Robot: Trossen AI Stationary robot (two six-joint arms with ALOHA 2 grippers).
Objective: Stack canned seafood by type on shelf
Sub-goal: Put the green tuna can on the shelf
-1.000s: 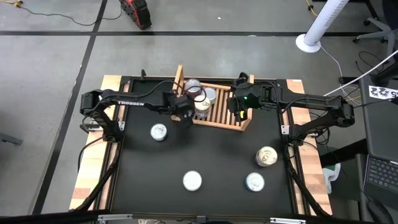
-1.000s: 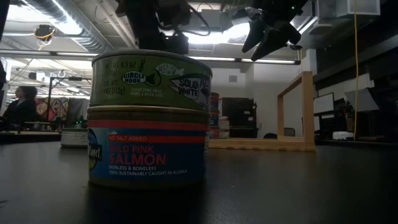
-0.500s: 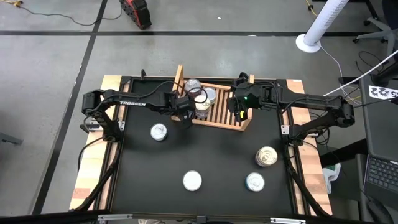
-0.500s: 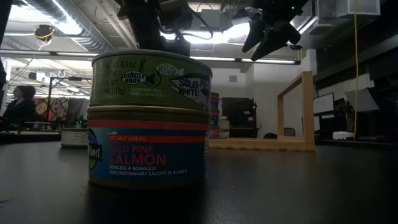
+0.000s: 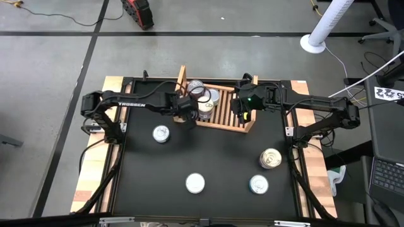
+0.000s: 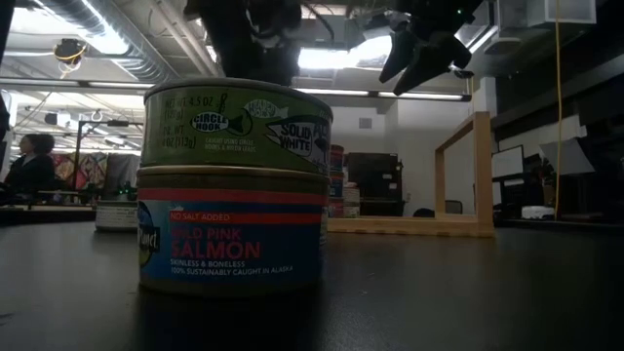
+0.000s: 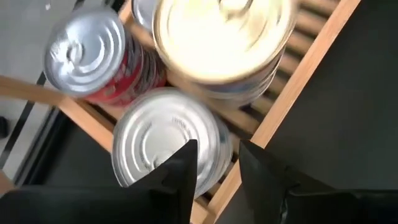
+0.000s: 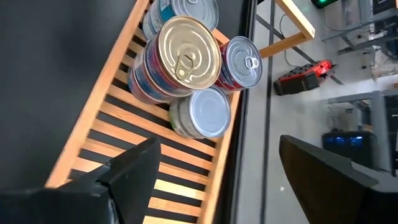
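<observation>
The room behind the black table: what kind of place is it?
Probably a robotics lab or workshop: bare silver ceiling ducts, cables across the grey concrete floor, and a distant person at cluttered workbenches.

Red tool on grey floor; white fan base; laptop; seated person

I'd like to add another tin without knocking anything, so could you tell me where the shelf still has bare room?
The shelf's right half is bare slats, bordered by its right side board and the tin stacks; the right claw hangs over it. The left end is crowded: tins pack that corner, with the left claw beside them.
</observation>
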